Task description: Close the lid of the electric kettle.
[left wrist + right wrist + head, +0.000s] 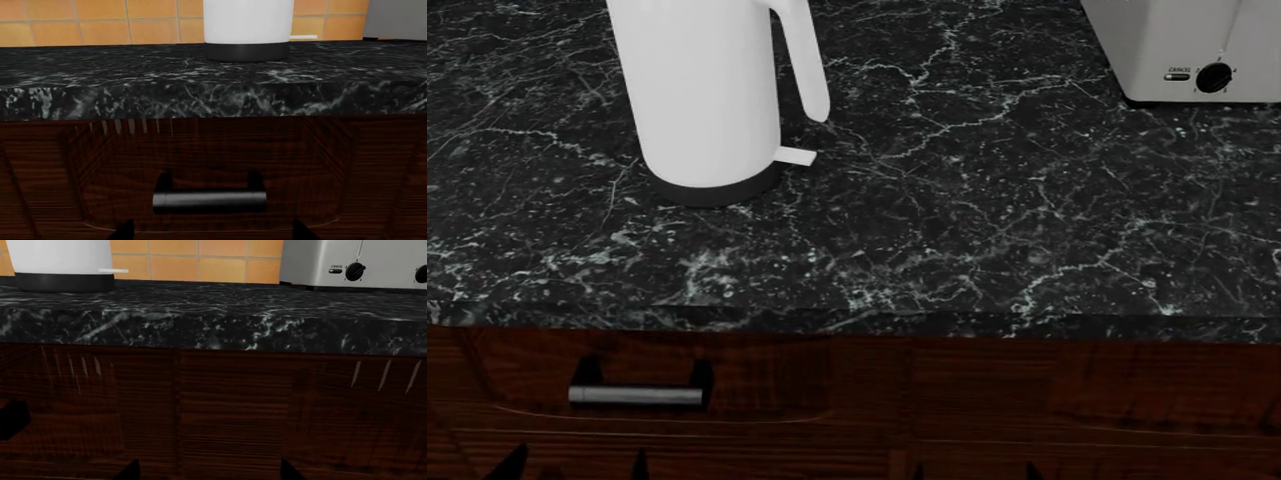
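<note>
White electric kettle [701, 95] stands on the black marble worktop [961, 230]; both arms' fingers [123, 231] [130, 470] are spread wide, holding nothing

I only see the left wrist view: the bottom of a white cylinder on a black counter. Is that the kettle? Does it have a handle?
Observer: Yes. The head view shows the kettle with a slim white handle on its right side.
Operator: Is anything else up there?
Observer: A light-grey appliance with a black knob stands on the counter, far right.
Operator: Where is the other claw?
Observer: The right claw hangs open in front of the wooden cabinet, below the counter's edge.
</note>
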